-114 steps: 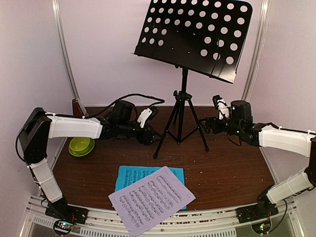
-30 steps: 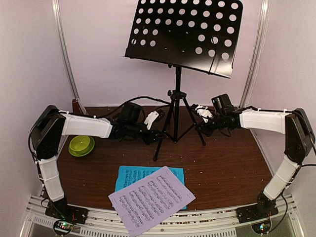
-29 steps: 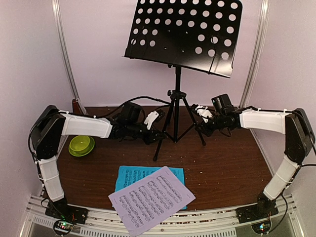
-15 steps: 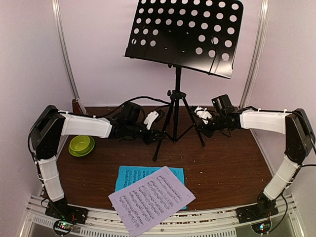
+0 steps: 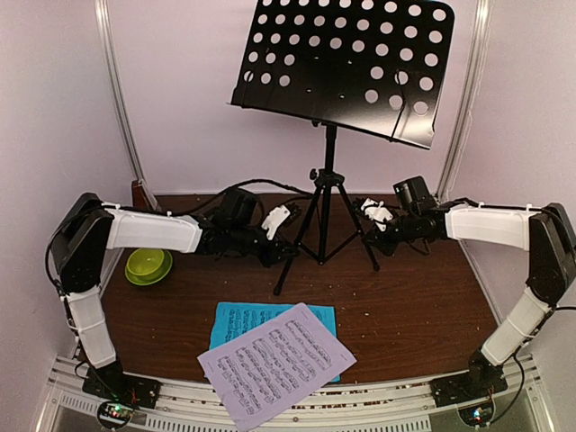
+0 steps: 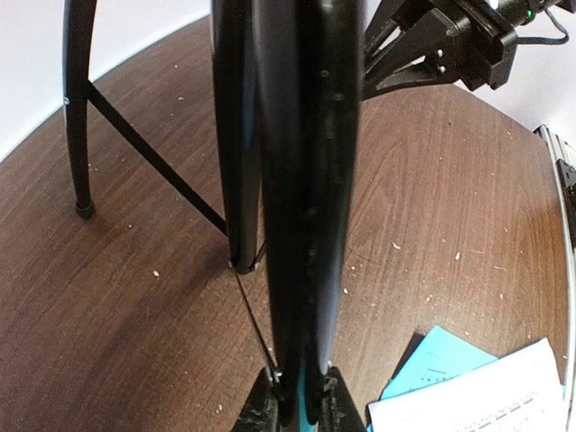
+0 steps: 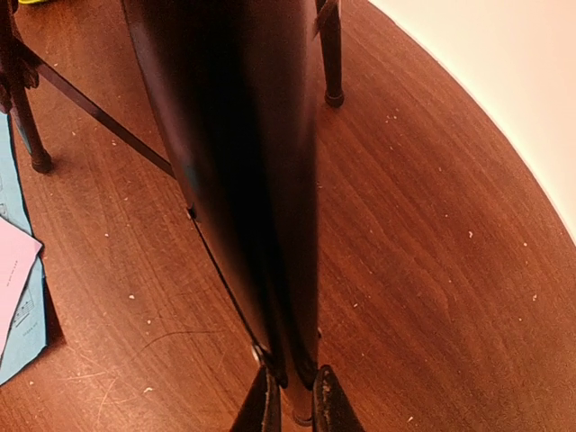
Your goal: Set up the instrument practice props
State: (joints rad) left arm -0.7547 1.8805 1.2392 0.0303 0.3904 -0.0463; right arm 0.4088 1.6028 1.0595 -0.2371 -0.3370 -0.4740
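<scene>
Clamping one slanted tripod leg (image 6: 306,180) in each nearly shut claw, I hold the music stand (image 5: 329,171) mid-table, its pole rising upright between my left claw (image 6: 292,405) and my right claw (image 7: 292,396).

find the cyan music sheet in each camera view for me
top external: the cyan music sheet lies near the table's front edge, about centre, mostly covered by the white sheet.
left wrist: bottom right corner, poking out from under the white sheet.
right wrist: left edge, cut off by the frame, with the white sheet on it.
shared landmark: the white sheet overlapping it.
</scene>
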